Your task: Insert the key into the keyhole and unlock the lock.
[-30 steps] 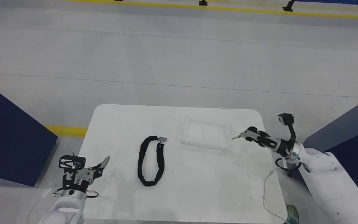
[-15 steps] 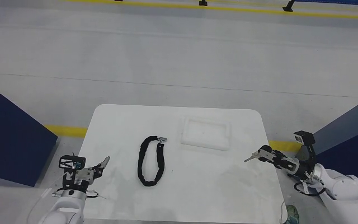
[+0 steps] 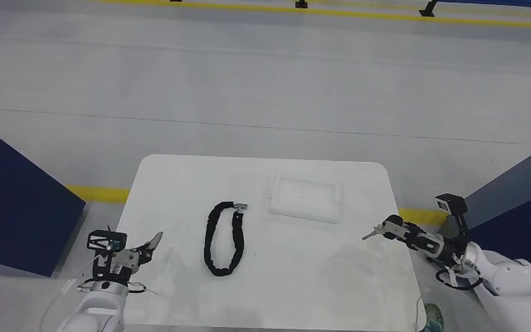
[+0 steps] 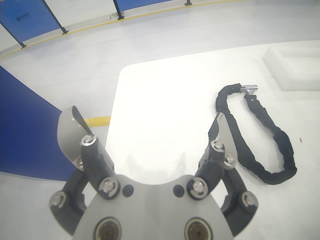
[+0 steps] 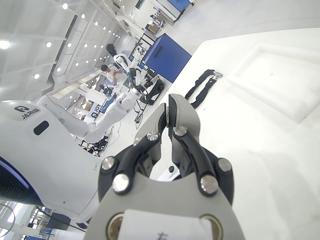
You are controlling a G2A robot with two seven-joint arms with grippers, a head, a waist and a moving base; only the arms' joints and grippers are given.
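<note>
Right gripper: closed on a thin metal piece that projects from its tip, judged to be the key. It hangs above the right edge of the tabletop, tip pointing left toward the lock. Note that the key is pinched by its end, so the blade is free for insertion.

Left gripper: open and empty, at the near left edge of the tabletop. You can treat it as the free gripper for steadying the lock body when the key goes in.

The chain lock lies flat as a narrow black loop left of centre, well apart from both grippers. Its metal lock cylinder sits at the far end of the loop. The keyhole face cannot be made out. Expect the loose chain to slide under a push unless it is held.

A white foam tray lies right of the cylinder, toward the far edge.

The tabletop is white and smooth with rounded corners. It stands on a pale grey floor with yellow lines, and blue panels stand at both sides.
</note>
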